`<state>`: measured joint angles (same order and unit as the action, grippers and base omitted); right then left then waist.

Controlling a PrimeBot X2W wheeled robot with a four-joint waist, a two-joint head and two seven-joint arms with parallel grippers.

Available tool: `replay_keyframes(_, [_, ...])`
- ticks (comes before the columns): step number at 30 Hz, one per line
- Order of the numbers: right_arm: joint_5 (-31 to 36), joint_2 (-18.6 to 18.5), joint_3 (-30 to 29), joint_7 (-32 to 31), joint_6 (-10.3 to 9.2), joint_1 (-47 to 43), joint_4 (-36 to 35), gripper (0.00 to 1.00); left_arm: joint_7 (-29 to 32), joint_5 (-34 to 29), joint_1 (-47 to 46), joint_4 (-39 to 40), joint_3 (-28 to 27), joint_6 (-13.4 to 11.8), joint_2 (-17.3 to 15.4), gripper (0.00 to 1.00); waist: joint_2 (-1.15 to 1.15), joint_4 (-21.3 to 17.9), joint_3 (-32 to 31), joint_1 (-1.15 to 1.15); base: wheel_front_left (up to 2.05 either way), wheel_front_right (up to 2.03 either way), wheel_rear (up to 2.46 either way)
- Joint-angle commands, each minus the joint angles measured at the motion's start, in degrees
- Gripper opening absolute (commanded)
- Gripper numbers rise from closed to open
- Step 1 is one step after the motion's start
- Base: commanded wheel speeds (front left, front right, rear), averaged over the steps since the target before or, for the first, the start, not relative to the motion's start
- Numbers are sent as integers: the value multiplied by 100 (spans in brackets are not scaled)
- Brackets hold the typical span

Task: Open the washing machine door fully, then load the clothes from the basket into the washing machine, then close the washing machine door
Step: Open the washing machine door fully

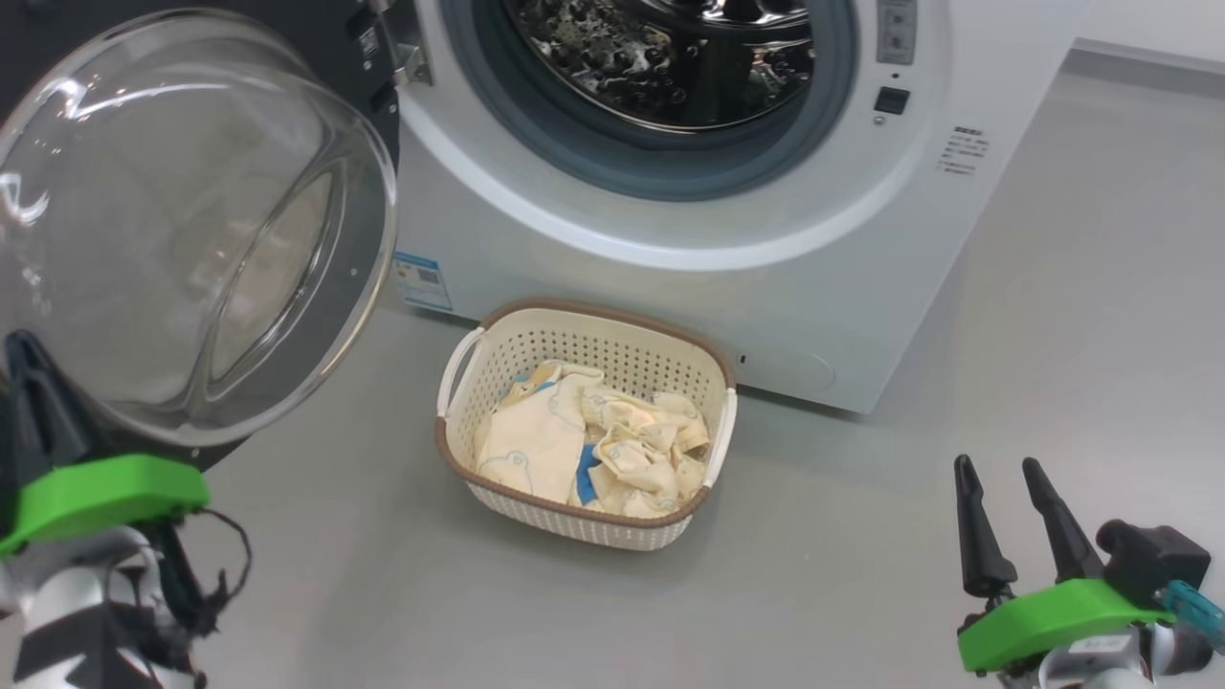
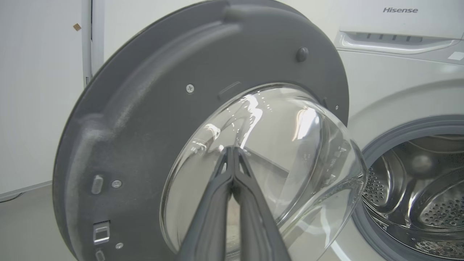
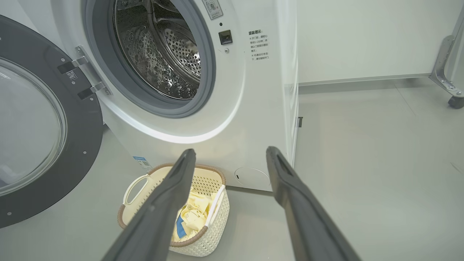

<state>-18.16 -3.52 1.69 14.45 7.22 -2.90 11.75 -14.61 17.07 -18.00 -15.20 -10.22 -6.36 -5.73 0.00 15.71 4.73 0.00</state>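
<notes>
The white washing machine (image 1: 813, 277) stands open, its steel drum (image 1: 670, 48) bare inside the grey rubber mouth. Its round door (image 1: 182, 220) is swung out to the left, the clear glass bulge facing me. My left gripper (image 2: 232, 150) is shut, fingertips pressed together right at that glass, nothing held. On the floor before the machine sits the cream basket (image 1: 612, 340), holding cream-yellow clothes (image 1: 593, 440) with blue patches. My right gripper (image 1: 1000, 464) is open at the lower right, well away from the basket (image 3: 145, 181). In the right wrist view the clothes (image 3: 194, 215) show between its fingers (image 3: 166, 195).
Grey floor (image 1: 1053, 316) spreads to the right of the machine. A white wall and a metal frame leg on a castor (image 3: 455, 101) stand further right. The door's dark inner ring (image 2: 145, 108) and hinges (image 3: 85, 78) jut out at the machine's left.
</notes>
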Motion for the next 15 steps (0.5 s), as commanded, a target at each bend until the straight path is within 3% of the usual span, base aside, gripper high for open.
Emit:
replay_keyframes(1, [-4,-45,107,55,26,276,-178,100,7,-85,51,477,-29,63,-111,0,0,-127,-56,0,0,0,0])
replay_keyframes(2, [-5,-33,116,55,26,274,-179,100,38,-110,176,643,64,73,-63,4,0,-178,-74,0,0,0,0])
replay_keyframes(3, [-9,-21,116,55,26,273,-184,100,70,-137,306,806,157,74,-18,23,0,-231,-93,0,0,0,0])
replay_keyframes(4, [-11,-11,123,55,26,270,-187,100,94,-141,433,960,238,96,16,33,0,-288,-113,0,0,0,0])
replay_keyframes(6, [-20,6,126,55,26,256,-188,100,167,-138,687,1219,399,113,80,37,0,-396,-150,0,0,0,0])
replay_keyframes(9, [-21,23,126,55,26,236,-187,100,225,-163,1020,1550,687,183,138,52,0,-561,-191,0,0,0,0])
replay_keyframes(12, [-18,34,112,55,26,221,-191,100,236,-222,1286,1725,947,275,160,90,0,-726,-240,0,0,0,0])
replay_keyframes(13, [-18,34,112,55,26,221,-191,100,236,-222,1286,1725,947,275,160,90,0,-726,-240,0,0,0,0])
replay_keyframes(14, [-17,36,115,55,26,218,-193,100,242,-239,1366,1749,1015,300,163,100,0,-785,-252,0,0,0,0])
replay_keyframes(15, [-14,38,120,55,26,217,-194,100,242,-279,1438,1753,1086,341,142,100,0,-847,-268,0,0,0,0])
